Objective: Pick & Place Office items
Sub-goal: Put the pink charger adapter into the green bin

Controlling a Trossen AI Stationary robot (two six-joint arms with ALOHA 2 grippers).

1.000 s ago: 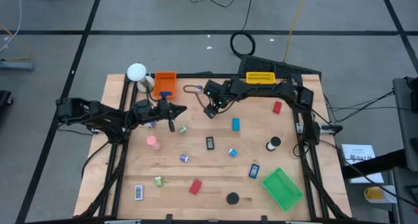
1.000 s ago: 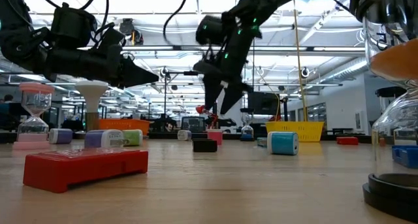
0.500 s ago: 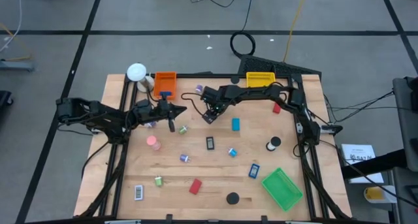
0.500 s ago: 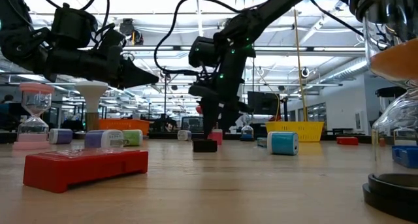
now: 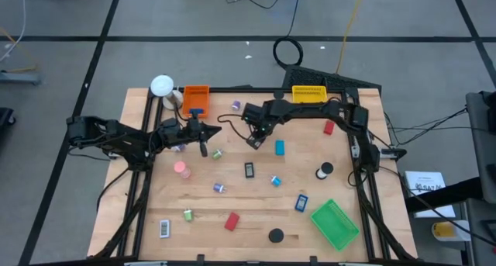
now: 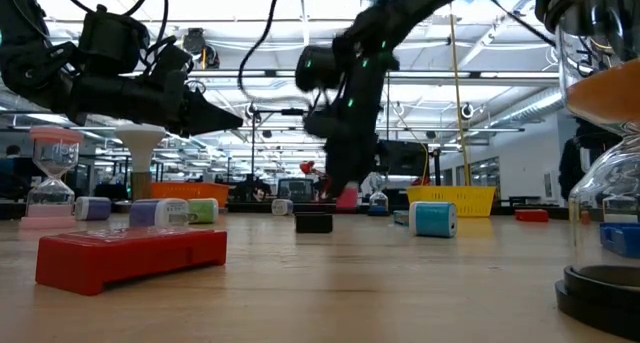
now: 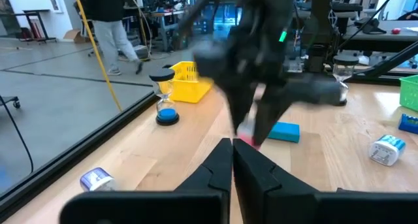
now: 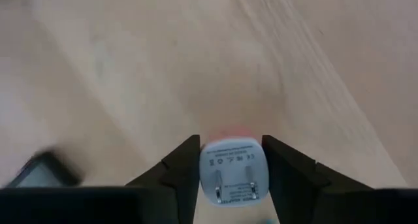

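Note:
My right gripper [image 5: 254,142] hangs over the middle of the table's far half, shut on a small pink piece [image 6: 347,195] with a white two-pronged face [image 8: 230,172]. My left gripper [image 5: 216,129] hovers shut to its left, pointing toward it and touching nothing; its fingers [image 7: 232,155] meet. Other small items lie flat on the table: a blue rectangle [image 5: 279,147], a black one [image 5: 249,170], a pink roll [image 5: 180,168], green rolls [image 5: 218,153], purple rolls [image 5: 219,188], red rectangles [image 5: 232,221] and black discs [image 5: 276,235]. My right gripper pinches the pink piece between its two fingers [image 8: 179,168], one on each side of the white pronged face [image 8: 230,160]. The fingers come from above, pointing down. The piece hangs a little above the table, its pronged face turned up toward the wrist.
An orange tray [image 5: 195,98] and a yellow tray [image 5: 308,91] stand at the far edge, and a green tray [image 5: 335,223] sits at the near right. A white ball-topped object [image 5: 162,86] is at the far left corner. Hourglasses [image 7: 166,96] stand on the table.
My right gripper came down open to the table, shut on the pink piece and has risen a little with it, shifting slightly toward the table's right edge. The piece has been lifted clear of the wood.

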